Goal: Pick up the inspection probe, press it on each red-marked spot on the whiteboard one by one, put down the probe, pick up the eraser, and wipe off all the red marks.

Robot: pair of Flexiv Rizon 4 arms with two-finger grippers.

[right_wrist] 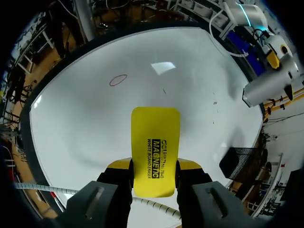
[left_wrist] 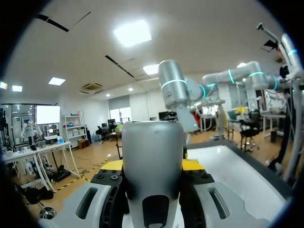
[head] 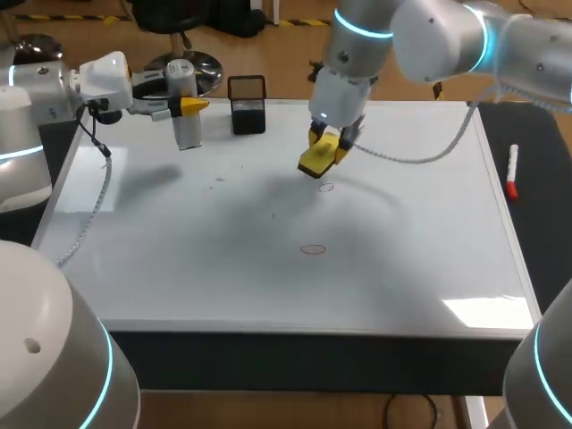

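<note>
This is a robotics lab, judging by the rig. Two grey robot arms with glowing cyan rings, the left arm (head: 27,98) and the right arm (head: 447,40), reach over a table (head: 304,362) topped by a whiteboard (head: 223,277). A black mesh holder (head: 248,105) stands at the whiteboard's far edge. A marker (head: 512,170) lies on the table to the right of the whiteboard.

A light glare (head: 487,311) lies on the dark-rimmed table (head: 313,362).

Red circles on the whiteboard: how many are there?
2. One red circle sits near the middle of the whiteboard; the other is right beside the yellow eraser held by the right gripper. More could be hidden under the eraser.
</note>
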